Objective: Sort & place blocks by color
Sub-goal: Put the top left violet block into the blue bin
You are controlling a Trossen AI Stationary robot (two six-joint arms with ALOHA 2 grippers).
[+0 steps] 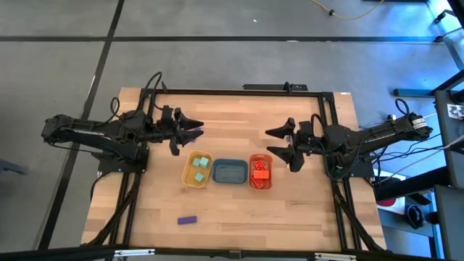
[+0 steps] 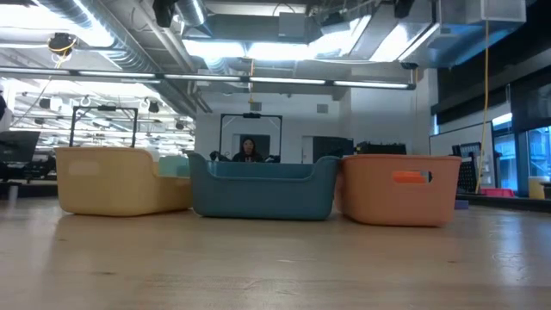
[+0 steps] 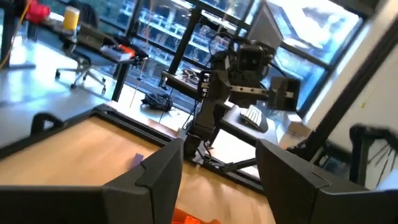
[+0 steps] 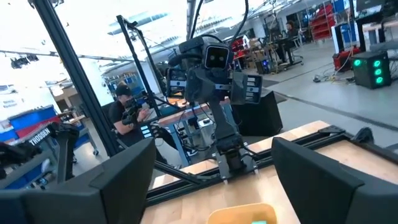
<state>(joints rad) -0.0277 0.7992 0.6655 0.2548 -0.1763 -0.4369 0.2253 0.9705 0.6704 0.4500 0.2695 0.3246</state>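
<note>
Three trays stand in a row at mid-table: yellow [image 1: 197, 169], blue [image 1: 229, 172] and orange [image 1: 260, 172]. Three mint-green cubes [image 1: 201, 168] lie in the yellow tray, and orange-red bricks [image 1: 259, 171] lie in the orange one. One purple bar [image 1: 187, 220] lies flat on the table near its front edge. My left gripper [image 1: 197, 128] hangs open in the air beyond the yellow tray, pointing level toward the right. My right gripper [image 1: 271, 143] hangs open beside the orange tray's far right, pointing level toward the left. Nothing is between either pair of fingers [image 3: 163, 174] [image 4: 121, 180].
The wooden table has a black rail frame [image 1: 290, 90] along its far edge and sides. In the low view the yellow [image 2: 120, 181], blue [image 2: 263, 188] and orange [image 2: 400, 188] trays stand side by side. People sit in the room behind [image 4: 127, 106].
</note>
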